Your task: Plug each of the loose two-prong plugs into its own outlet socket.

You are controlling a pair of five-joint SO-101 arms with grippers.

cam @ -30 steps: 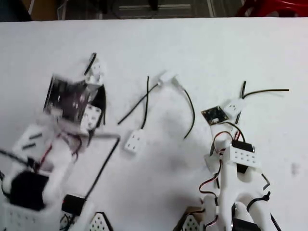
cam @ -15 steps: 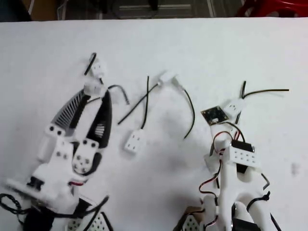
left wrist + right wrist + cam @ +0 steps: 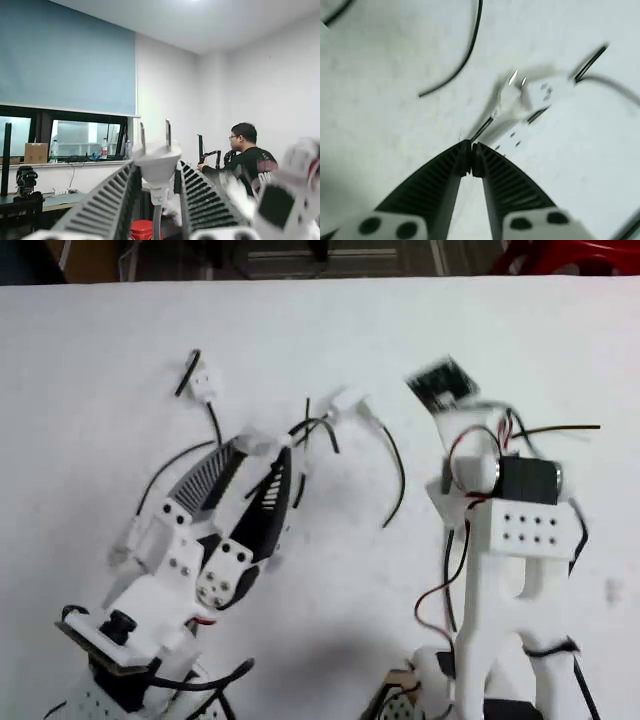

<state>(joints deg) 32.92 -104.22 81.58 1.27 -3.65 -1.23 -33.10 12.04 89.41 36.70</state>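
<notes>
Squarely in left gripper (image 3: 156,169), white plug (image 3: 156,156)

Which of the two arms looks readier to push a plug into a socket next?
The left. Its gripper clamps a white plug between its fingers, prongs pointing outward. The right gripper has its fingers shut on nothing, above the table, with a blurred white socket piece ahead.

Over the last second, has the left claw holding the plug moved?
Yes. The left gripper, shut on a plug, has moved rightward in the high view, toward the small white connector near the top centre.
</notes>
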